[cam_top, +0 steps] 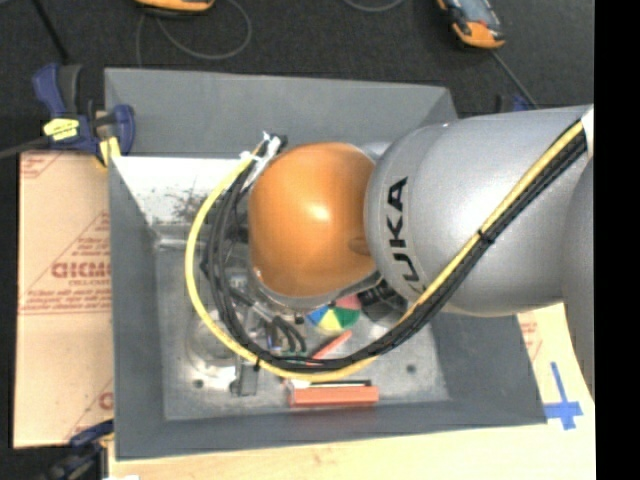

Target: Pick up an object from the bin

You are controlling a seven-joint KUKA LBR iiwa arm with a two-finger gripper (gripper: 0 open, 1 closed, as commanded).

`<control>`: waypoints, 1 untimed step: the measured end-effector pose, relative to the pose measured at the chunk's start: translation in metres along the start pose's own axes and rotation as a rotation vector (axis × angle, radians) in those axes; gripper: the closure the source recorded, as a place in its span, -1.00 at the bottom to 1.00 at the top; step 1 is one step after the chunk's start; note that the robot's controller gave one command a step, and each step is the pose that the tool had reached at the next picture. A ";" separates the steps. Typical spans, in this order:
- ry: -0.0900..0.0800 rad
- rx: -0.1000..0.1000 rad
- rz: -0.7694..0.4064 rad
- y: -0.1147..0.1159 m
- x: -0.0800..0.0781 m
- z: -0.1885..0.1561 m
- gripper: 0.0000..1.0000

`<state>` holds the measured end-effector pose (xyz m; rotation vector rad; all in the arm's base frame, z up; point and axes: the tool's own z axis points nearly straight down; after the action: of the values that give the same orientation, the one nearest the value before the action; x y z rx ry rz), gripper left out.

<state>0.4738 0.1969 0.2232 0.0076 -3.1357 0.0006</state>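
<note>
One arm (480,218): reached in from the right, its orange cover (305,218) above the middle of the bin (135,348).
Gripper (255,323): sat under the cover among cables (205,268); whether clenched or released could not be told.
Nearest things: a blue-yellow-green toy (333,317) lay just beside the cover's lower edge, with a pink stick (335,345) just below it.
Block (335,396): flat, salmon, lay along the near wall, apart from the gripper.

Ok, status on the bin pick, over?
Gripper low in the bin under orange wrist cover, grasp unreadable. Nearest: blue-yellow-green piece, red stick beside it, orange-red bar by near wall. Arm and cables mask the rest.
</note>
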 end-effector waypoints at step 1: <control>-0.008 -0.002 0.005 -0.001 -0.002 -0.004 -1.00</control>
<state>0.4758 0.1958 0.2274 0.0003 -3.1435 -0.0022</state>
